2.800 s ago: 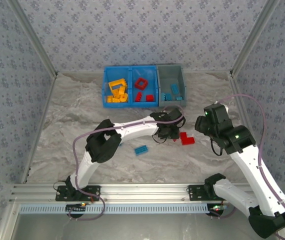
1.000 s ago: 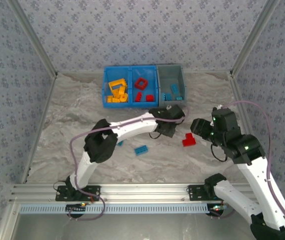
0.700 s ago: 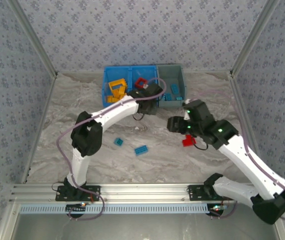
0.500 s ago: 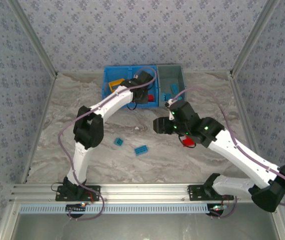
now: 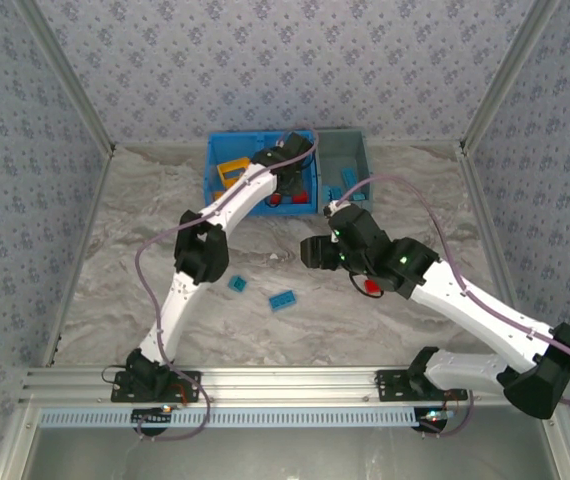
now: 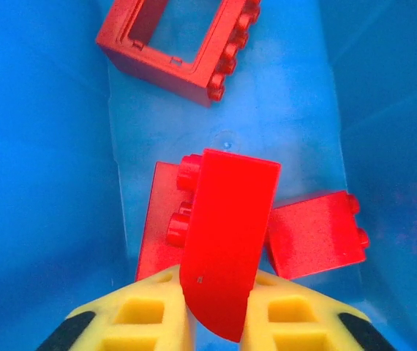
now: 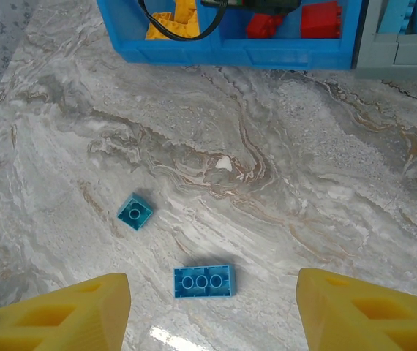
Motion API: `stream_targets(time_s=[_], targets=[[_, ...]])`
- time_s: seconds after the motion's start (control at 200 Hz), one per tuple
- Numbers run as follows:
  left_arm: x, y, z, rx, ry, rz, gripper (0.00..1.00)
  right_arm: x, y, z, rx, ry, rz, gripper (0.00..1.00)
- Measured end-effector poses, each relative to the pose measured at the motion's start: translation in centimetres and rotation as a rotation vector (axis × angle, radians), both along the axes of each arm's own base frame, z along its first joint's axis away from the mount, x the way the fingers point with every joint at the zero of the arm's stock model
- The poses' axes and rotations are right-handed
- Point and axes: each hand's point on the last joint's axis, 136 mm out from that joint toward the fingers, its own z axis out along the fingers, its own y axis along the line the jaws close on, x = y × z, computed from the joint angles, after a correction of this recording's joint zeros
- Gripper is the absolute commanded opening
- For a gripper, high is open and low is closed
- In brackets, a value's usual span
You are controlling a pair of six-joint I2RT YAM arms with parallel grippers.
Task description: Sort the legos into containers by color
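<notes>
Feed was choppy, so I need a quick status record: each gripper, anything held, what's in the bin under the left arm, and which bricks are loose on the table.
left gripper: shut on a red brick, over the middle blue bin
bin contents: red frame, other red bricks
right gripper: open, empty, above the table
loose on table: long blue brick, small blue brick, red piece partly under the right arm

Grey marble-patterned tabletop (image 5: 145,230). At twelve o'clock, three joined plastic bins (image 5: 209,178), two blue, one grey. Near centre, small square blue brick (image 5: 236,284); at its four o'clock, longer blue brick (image 5: 282,300); red brick (image 5: 370,288) toward three.
</notes>
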Motion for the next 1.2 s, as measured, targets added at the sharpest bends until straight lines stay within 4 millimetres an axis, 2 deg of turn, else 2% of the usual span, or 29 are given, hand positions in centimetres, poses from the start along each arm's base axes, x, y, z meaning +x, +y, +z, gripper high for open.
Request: stream_targets(time_s=[0.16, 0.265, 0.335, 0.4, 0.5, 0.65, 0.75, 0.8, 0.859, 0.934, 1.044, 1.109, 1.199], targets=[[-0.5, 0.0, -0.2, 0.006, 0.017, -0.002, 0.45, 0.1, -0.1, -0.1, -0.005, -0.001, -0.005, 0.65], [-1.3, -0.2, 0.1, 0.007, 0.024, -0.007, 0.45, 0.1, -0.3, -0.4, -0.016, 0.001, -0.010, 0.65], [-2.1, -0.4, 1.2, -0.002, 0.021, -0.011, 0.45, 0.0, -0.5, -1.0, -0.029, 0.007, -0.013, 0.66], [-3.0, -0.5, 2.9, -0.019, 0.007, -0.012, 0.45, -0.2, -0.8, -1.9, -0.052, 0.018, -0.013, 0.67], [-5.2, 0.0, 6.9, -0.067, -0.035, -0.008, 0.50, -0.8, -1.2, -3.6, -0.104, 0.038, 0.009, 0.70], [-11.7, 3.3, 14.2, -0.193, -0.142, 0.004, 0.56, -2.1, 0.1, -6.5, -0.221, 0.067, 0.103, 0.76], [-16.3, 6.5, 17.0, -0.284, -0.215, 0.012, 0.57, -3.6, 1.9, -9.5, -0.321, 0.103, 0.201, 0.81], [-18.4, 8.0, 16.9, -0.312, -0.228, 0.009, 0.57, -4.6, 2.8, -11.0, -0.375, 0.118, 0.259, 0.83], [-20.8, 9.8, 15.9, -0.333, -0.224, 0.012, 0.58, -6.1, 3.6, -13.0, -0.454, 0.142, 0.340, 0.84], [-23.7, 11.7, 13.2, -0.334, -0.186, 0.012, 0.58, -7.2, 4.4, -14.9, -0.559, 0.160, 0.414, 0.85], [-27.5, 14.1, 9.8, -0.347, -0.130, 0.017, 0.60, -7.6, 4.9, -17.0, -0.699, 0.167, 0.468, 0.85], [-29.2, 15.1, 9.2, -0.385, -0.126, 0.019, 0.61, -7.3, 4.8, -18.2, -0.774, 0.171, 0.476, 0.86], [-31.0, 16.0, 9.7, -0.470, -0.155, 0.010, 0.62, -6.6, 4.5, -19.6, -0.848, 0.176, 0.477, 0.86]])
